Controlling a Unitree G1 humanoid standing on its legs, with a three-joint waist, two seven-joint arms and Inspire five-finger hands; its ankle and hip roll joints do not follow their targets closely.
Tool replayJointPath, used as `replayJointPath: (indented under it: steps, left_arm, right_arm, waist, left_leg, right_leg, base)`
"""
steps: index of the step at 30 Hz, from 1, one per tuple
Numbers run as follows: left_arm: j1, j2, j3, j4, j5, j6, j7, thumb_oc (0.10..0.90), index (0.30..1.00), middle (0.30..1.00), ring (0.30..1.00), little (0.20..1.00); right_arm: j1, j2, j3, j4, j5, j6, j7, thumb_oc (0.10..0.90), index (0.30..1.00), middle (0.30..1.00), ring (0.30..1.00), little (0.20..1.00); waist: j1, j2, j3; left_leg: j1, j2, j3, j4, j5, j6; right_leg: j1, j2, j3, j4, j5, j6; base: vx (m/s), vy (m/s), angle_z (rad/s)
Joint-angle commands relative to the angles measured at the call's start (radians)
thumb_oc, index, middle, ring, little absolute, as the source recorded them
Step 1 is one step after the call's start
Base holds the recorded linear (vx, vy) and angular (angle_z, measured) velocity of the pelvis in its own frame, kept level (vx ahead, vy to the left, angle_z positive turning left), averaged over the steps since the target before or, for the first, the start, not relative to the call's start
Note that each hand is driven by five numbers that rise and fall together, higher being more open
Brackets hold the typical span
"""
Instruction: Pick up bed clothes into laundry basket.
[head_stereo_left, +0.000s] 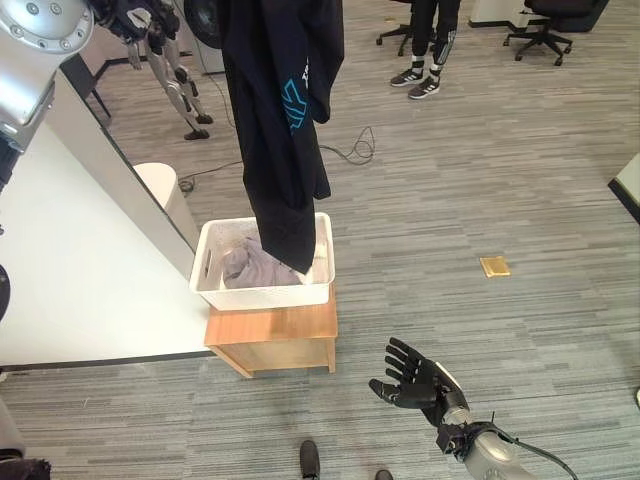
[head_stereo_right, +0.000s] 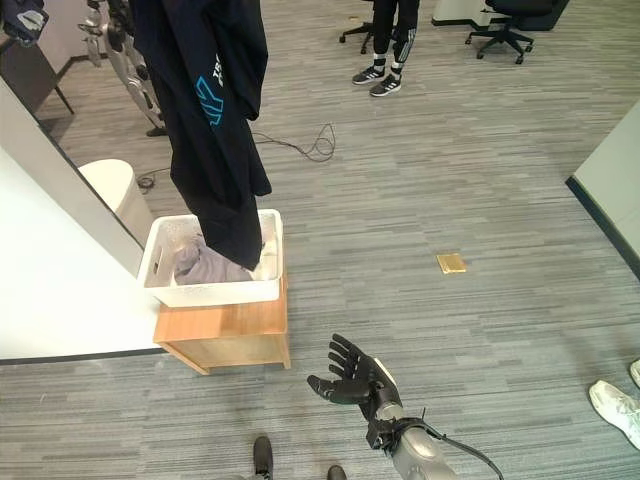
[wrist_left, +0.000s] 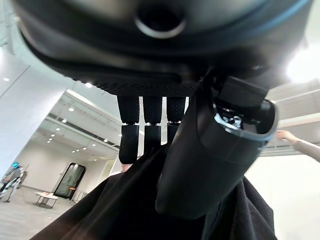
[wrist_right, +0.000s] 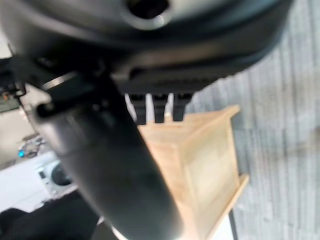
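Left hand (wrist_left: 200, 150) fingers pinch the dark garment (head_stereo_left: 280, 120), hanging above the laundry basket (head_stereo_left: 215, 285), hem still above it. Right hand (head_stereo_left: 410, 378) idle, fingers spread. Advise lowering centrally before releasing.

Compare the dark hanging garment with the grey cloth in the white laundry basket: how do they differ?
Colour: the dark garment with a blue print is near black; the grey cloth is pale. Pose: the garment hangs stretched out, gripped from above by the left hand; the cloth lies crumpled. Place: the garment's lower end hangs above the white plastic laundry basket; the cloth sits wholly inside. Both are soft fabric.
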Motion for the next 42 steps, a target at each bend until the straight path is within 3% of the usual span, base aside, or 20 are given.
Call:
replayJointPath:
  steps: [1,12,16,23,30,37,42]
  left_arm:
    - [-0.205,-0.01,0.045,0.182,-0.046,-0.038,0.116,0.4,0.3,0.3,0.3,0.3]
    - [-0.132,-0.07,0.1,0.27,0.039,0.004,0.127,0.4,0.3,0.3,0.3,0.3]
    - [-0.168,-0.088,0.088,0.298,0.073,0.012,0.148,0.4,0.3,0.3,0.3,0.3]
    - [-0.274,-0.039,0.029,0.274,0.045,0.0,0.17,0.4,0.3,0.3,0.3,0.3]
    - [-0.26,-0.07,0.032,0.389,0.074,0.024,0.167,0.4,0.3,0.3,0.3,0.3]
    - [-0.14,-0.075,0.13,0.36,0.082,0.028,0.172,0.4,0.3,0.3,0.3,0.3]
    - [-0.179,-0.101,0.1,0.353,0.093,0.029,0.182,0.4,0.3,0.3,0.3,0.3]
  right_arm:
    - [0.033,-0.049,-0.052,-0.103,0.042,-0.058,0.03,0.8,0.9,0.9,0.9,0.9]
    - [0.052,-0.052,-0.057,-0.119,0.03,-0.052,0.038,0.8,0.9,0.9,0.9,0.9]
    - [0.052,-0.066,-0.058,-0.121,0.035,-0.048,0.043,0.8,0.9,0.9,0.9,0.9]
    - [0.067,-0.076,-0.084,-0.073,0.037,-0.047,0.034,0.8,0.9,0.9,0.9,0.9]
    - [0.046,-0.099,-0.072,-0.054,0.046,-0.054,0.034,0.8,0.9,0.9,0.9,0.9]
    - [0.051,-0.071,-0.047,-0.052,0.05,-0.057,0.035,0.8,0.9,0.9,0.9,0.9]
    - [0.046,-0.086,-0.047,-0.038,0.052,-0.053,0.041,0.8,0.9,0.9,0.9,0.9]
  waist:
    - [0.017,0.034,-0.072]
    - [-0.034,0.042,-0.044]
    - [-0.05,0.048,-0.02]
    - [-0.032,0.054,-0.013]
    - [-0.029,0.02,0.012]
    - [-0.013,-0.026,0.03]
    - [-0.007,-0.042,0.009]
  left_leg:
    - [0.137,0.021,0.044,0.002,-0.147,-0.05]
    - [0.115,0.025,0.091,0.002,-0.157,-0.05]
    - [0.091,0.023,0.101,0.002,-0.156,-0.051]
    - [0.039,0.025,0.092,0.002,-0.148,-0.052]
    - [0.025,0.031,0.08,0.002,-0.14,-0.058]
    - [0.022,0.041,0.066,0.002,-0.136,-0.058]
    - [0.051,0.04,0.061,0.002,-0.143,-0.058]
  right_leg:
    - [-0.039,-0.026,-0.064,0.005,0.021,0.102]
    - [-0.087,-0.023,-0.014,0.004,0.033,0.105]
    - [-0.12,-0.023,0.004,0.004,0.039,0.107]
    - [-0.165,-0.023,0.005,0.004,0.047,0.106]
    - [-0.165,-0.018,-0.023,0.004,0.039,0.102]
    - [-0.159,-0.013,-0.04,0.004,0.037,0.099]
    - [-0.128,-0.012,-0.048,0.007,0.031,0.097]
  base:
    - [0.04,0.015,0.0]
    - [0.03,0.019,-0.11]
    - [-0.01,0.023,-0.08]
    - [-0.01,0.016,-0.1]
    - [-0.04,0.002,0.07]
    - [-0.03,-0.013,0.07]
    - [0.02,0.021,0.11]
